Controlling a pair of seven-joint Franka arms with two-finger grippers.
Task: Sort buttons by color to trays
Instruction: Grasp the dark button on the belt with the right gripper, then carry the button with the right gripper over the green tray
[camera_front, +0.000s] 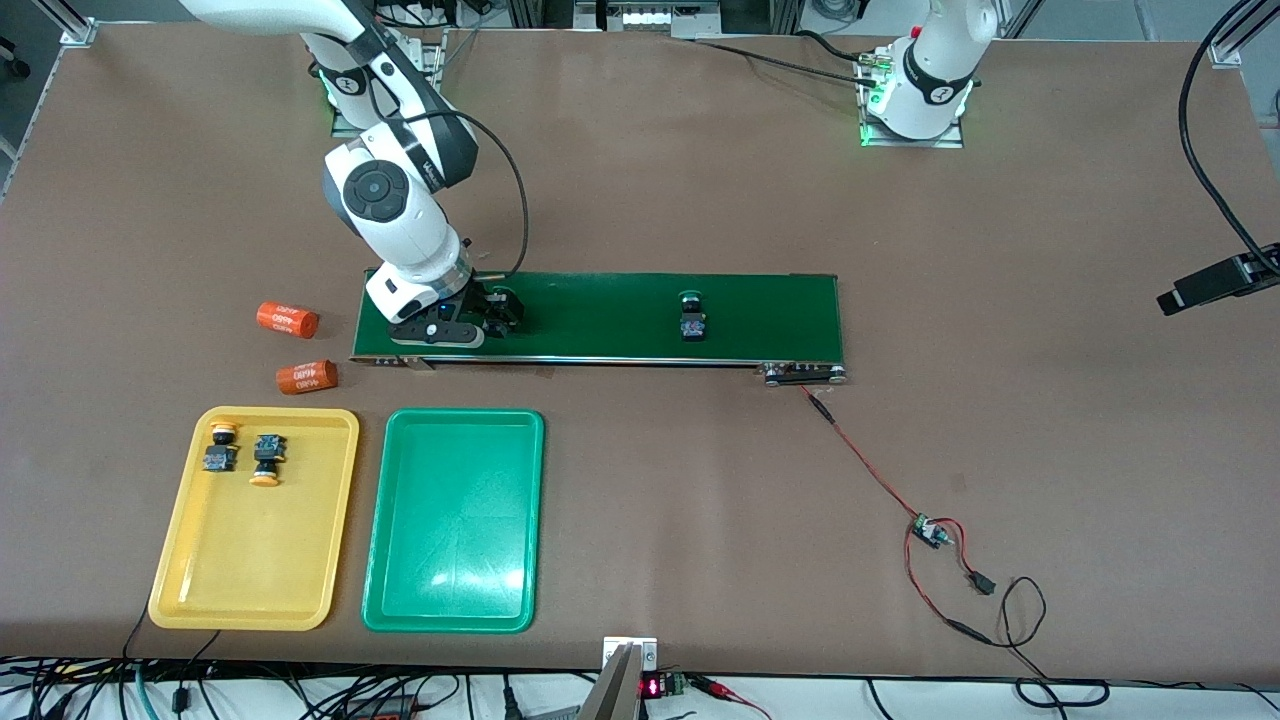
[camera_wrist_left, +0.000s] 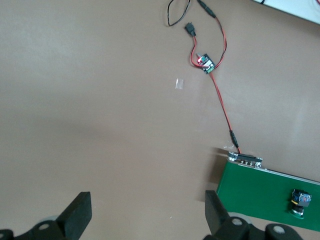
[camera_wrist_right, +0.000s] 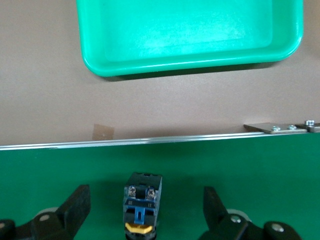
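A dark-bodied button lies on the belt between the spread fingers of my right gripper, which is open and low over the belt; its cap is hidden. A second button with a green cap lies further along the belt, also in the left wrist view. Two yellow-capped buttons lie in the yellow tray. Beside it is the green tray, with nothing in it. My left gripper waits open over bare table by the belt's end.
The dark-green conveyor belt runs across the middle of the table. Two orange cylinders lie off its end toward the right arm. Red and black wires with a small board trail from its other end.
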